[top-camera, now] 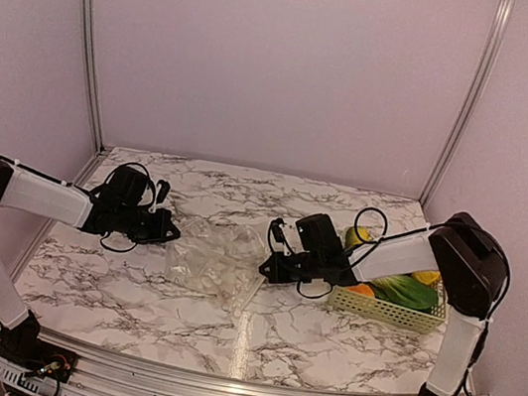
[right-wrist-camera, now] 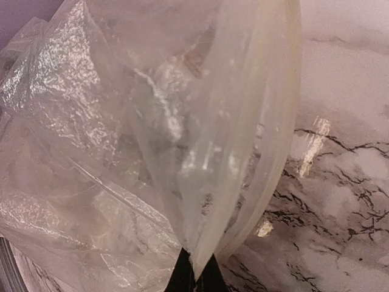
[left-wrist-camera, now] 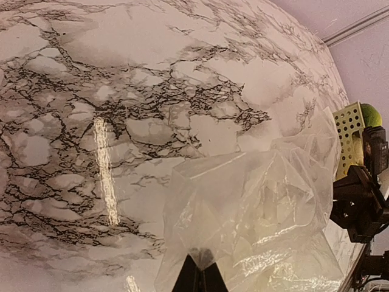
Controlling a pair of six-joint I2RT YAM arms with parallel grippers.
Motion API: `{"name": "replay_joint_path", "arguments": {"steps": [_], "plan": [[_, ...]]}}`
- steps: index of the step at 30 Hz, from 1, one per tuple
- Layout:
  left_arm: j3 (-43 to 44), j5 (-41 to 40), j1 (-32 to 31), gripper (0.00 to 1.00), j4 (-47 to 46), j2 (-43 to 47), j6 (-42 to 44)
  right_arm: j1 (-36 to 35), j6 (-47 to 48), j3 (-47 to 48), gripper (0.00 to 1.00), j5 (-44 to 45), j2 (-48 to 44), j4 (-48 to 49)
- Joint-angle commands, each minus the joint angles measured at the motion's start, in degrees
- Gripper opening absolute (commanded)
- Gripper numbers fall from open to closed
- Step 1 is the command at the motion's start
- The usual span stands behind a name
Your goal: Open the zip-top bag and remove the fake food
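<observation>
- The left claw [left-wrist-camera: 197,277] was clenched, its two dark tips together on a fold of the zip-top bag [top-camera: 212,260] at the bag's left side.
- The right claw [right-wrist-camera: 196,275] was clenched as well, pinching a pale edge of the same bag at its right side, with the clear film fanning up and away from the tips.
- The bag sat crumpled between the two claws near the middle of the bench [top-camera: 129,287], its lower part resting on the marble-patterned top.
- Just right of the right claw stood a pale yellow-green lattice basket [top-camera: 382,310], partly covered by the right arm.
- The fake food [top-camera: 402,290] lay in that basket: a long green piece, an orange one beside it, a yellow one behind, and a round green one at the far end.
</observation>
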State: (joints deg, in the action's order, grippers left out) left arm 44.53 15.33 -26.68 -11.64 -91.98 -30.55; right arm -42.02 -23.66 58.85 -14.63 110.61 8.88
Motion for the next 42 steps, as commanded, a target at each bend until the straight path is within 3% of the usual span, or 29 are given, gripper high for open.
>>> {"name": "replay_joint_path", "arguments": {"steps": [1,4,8,15,19,20,22,24,31,38,42], "plan": [[2.7,-2.2,0.6,0.00,3.6,-4.6,2.4,1.1,2.5,3.8,0.00,3.1,4.2,-4.1],[4.2,-2.9,0.6,0.00,4.8,-6.9,3.0,1.1,3.4,5.4,0.01,3.9,5.2,-5.2],[7.2,-3.8,0.7,0.09,8.0,-8.9,4.1,1.1,4.6,6.7,0.15,4.1,4.9,-7.0],[11.2,-6.0,0.8,0.59,15.7,-3.1,7.0,1.3,7.6,7.4,0.55,6.1,-2.5,-11.6],[15.7,-6.5,1.3,0.79,21.5,0.3,8.7,2.3,9.1,8.9,0.78,6.5,-6.8,-14.3],[16.7,-6.5,1.4,0.90,22.6,1.2,9.2,2.7,9.5,9.4,0.85,6.4,-7.7,-14.8],[19.2,-6.4,1.8,0.98,25.3,2.7,9.9,3.5,10.3,10.1,0.92,5.9,-9.8,-15.8],[21.1,-6.8,2.2,0.99,27.4,4.2,10.7,4.5,11.2,10.4,0.98,5.3,-12.2,-16.4],[22.0,-8.5,3.5,0.99,30.0,13.0,11.4,8.7,13.3,6.8,0.98,3.9,-24.5,-16.4],[15.9,-18.0,3.7,0.99,31.3,24.7,10.5,12.2,13.6,-3.5,0.99,5.5,-41.0,-13.9],[8.2,-22.0,3.7,0.99,29.2,32.9,6.6,12.4,12.6,-11.5,0.99,8.1,-51.6,-12.0]]}}
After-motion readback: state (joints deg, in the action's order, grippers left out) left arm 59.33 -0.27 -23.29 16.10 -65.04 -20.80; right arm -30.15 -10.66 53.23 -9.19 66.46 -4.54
